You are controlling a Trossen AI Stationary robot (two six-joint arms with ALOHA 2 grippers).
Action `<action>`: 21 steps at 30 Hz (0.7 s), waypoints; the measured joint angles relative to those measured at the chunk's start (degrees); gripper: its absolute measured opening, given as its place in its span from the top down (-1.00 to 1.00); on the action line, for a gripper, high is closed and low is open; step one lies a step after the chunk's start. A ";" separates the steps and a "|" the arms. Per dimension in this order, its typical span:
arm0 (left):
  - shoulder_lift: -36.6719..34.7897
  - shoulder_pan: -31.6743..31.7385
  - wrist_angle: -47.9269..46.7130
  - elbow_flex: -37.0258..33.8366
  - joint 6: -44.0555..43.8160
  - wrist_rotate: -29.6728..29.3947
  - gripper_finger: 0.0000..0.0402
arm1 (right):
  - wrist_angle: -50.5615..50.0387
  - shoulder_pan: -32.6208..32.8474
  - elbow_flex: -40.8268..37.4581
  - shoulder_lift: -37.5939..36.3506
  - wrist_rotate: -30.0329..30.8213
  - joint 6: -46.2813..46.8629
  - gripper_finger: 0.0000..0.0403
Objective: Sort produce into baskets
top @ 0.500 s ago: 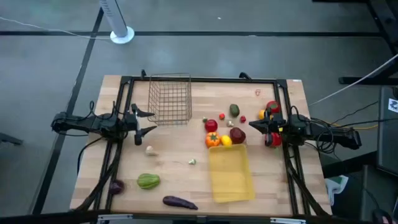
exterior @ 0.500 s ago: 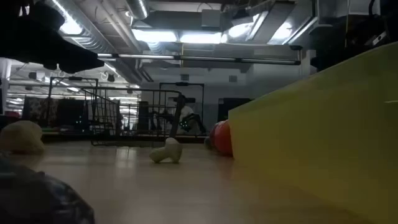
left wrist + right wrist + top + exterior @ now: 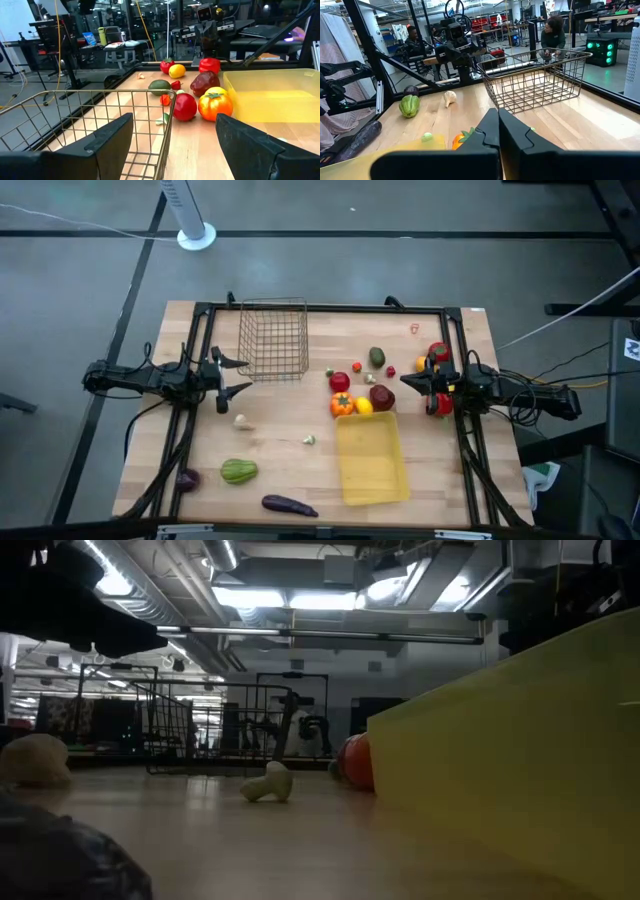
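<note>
Nothing has moved: left gripper (image 3: 234, 376) hovers with fingers apart beside the wire basket (image 3: 274, 338), right gripper (image 3: 408, 380) waits pinched together near the clustered produce (image 3: 358, 392), at the table's right edge.

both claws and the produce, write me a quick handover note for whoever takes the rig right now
Left claw: open, empty, beside the wire basket.
Right claw: shut, holding nothing, at the table's right edge near the produce cluster.
Both the wire basket and the yellow tray look empty.
Done: nothing sorted yet.
Left: the whole cluster, plus the green vegetable, eggplant, whitish piece and the other loose items on the table's left half.
</note>
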 joint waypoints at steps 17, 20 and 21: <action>-0.01 -0.02 0.00 0.00 0.00 0.00 -0.40 | 0.00 -0.01 0.00 -0.01 0.00 -0.01 1.00; 0.01 -0.01 0.00 0.00 1.49 0.00 -0.40 | 0.00 0.00 -0.02 0.00 0.00 0.00 1.00; 0.00 -0.01 0.00 0.00 1.77 0.01 -0.40 | 0.00 0.01 0.00 -0.01 0.00 -0.01 1.00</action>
